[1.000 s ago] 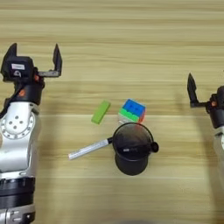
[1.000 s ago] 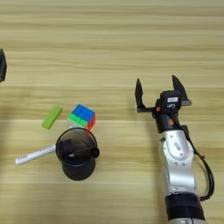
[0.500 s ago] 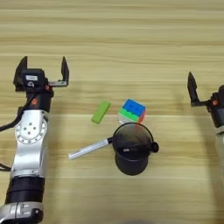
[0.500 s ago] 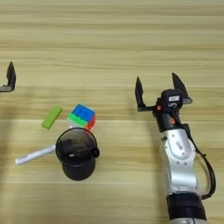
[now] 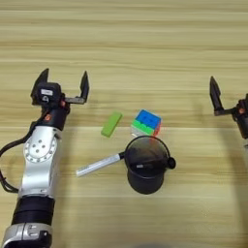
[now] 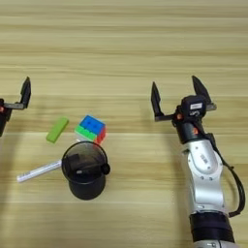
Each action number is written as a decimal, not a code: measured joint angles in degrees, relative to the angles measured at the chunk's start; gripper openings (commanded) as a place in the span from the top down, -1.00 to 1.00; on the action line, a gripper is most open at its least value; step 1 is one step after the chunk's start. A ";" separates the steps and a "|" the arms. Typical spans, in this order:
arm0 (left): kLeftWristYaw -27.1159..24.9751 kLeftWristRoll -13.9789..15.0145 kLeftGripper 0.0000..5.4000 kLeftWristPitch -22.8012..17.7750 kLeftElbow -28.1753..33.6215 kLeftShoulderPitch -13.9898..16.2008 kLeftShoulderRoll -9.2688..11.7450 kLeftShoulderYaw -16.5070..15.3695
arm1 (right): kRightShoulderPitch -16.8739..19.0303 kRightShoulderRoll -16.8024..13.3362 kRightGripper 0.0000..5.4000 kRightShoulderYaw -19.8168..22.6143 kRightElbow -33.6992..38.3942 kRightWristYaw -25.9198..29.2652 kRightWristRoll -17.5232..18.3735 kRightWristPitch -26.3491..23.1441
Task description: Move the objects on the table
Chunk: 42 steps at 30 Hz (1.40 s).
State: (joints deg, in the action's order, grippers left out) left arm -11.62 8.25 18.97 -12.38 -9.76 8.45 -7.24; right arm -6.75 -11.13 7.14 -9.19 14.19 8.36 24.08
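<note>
A green rectangular block (image 5: 112, 123) lies on the table (image 5: 126, 43) left of a multicoloured puzzle cube (image 5: 147, 122). In front of the cube stands a black mesh pen cup (image 5: 145, 163) with a black pen (image 5: 150, 165) inside it. A silver-white marker pen (image 5: 99, 164) lies on the wood with its tip touching the cup's left side. My left gripper (image 5: 63, 82) hovers open above and to the left of the block, holding nothing. At the right, well clear of the objects, my right gripper (image 6: 178, 94) is open and empty.
My left arm (image 5: 39, 169) runs down the left side to the front edge. My right arm (image 6: 206, 184) does the same on the right. Bare wood stretches across the back of the table and between the cup and the right arm.
My left gripper has moved right and toward the objects, from the far left edge to a spot near the green block. The right arm has shifted only slightly.
</note>
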 measured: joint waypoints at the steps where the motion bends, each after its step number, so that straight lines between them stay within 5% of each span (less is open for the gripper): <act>1: -0.33 0.63 -0.98 -0.01 0.21 0.04 -0.02 0.00 | -0.02 0.00 -1.00 -0.02 0.02 0.02 0.00 -0.01; 16: -0.91 1.09 -0.98 0.30 0.44 0.13 -0.48 -0.98 | -0.25 -0.04 -1.00 -2.26 0.34 4.27 1.12 -2.53; 42: -0.67 0.92 -0.98 0.58 -0.12 0.13 -0.69 -1.04 | -3.07 -9.10 -1.00 -14.53 4.43 32.40 4.33 -14.82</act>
State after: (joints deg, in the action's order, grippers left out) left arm -12.29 9.16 19.55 -12.50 -9.63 7.75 -8.27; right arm -9.82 -20.23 -7.39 -4.76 46.59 12.69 9.26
